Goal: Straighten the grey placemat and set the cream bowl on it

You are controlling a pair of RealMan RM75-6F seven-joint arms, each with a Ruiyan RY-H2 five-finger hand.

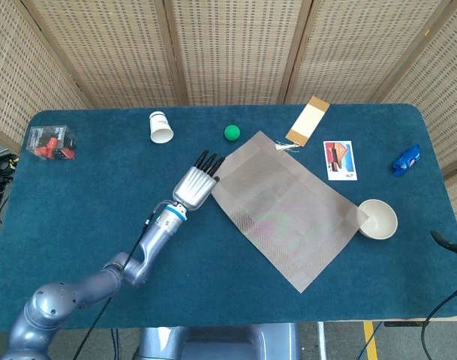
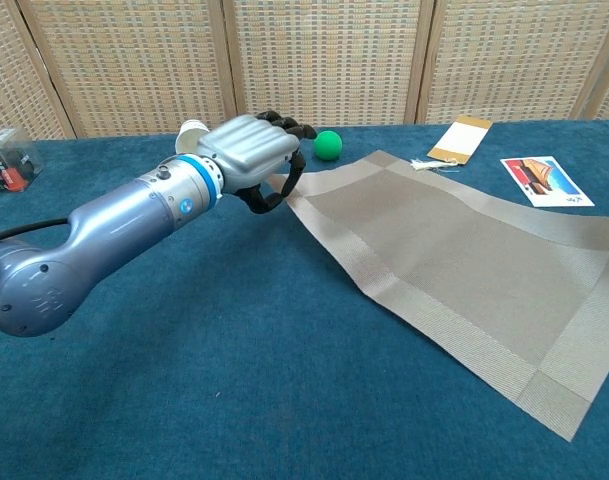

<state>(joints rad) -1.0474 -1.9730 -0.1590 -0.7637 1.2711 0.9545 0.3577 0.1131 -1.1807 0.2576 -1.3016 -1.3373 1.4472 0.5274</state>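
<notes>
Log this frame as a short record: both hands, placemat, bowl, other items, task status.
left hand: left hand grips the left corner of the grey placemat
right hand: partly in view at the right edge
placemat: left corner lifted off the table, set diagonally to the table edges
bowl: cream bowl upright on the table at the placemat's right corner, not on it
other items: paper cup on its side, green ball, picture card, blue object, clear box
status: mat not yet straight; bowl not yet placed
</notes>
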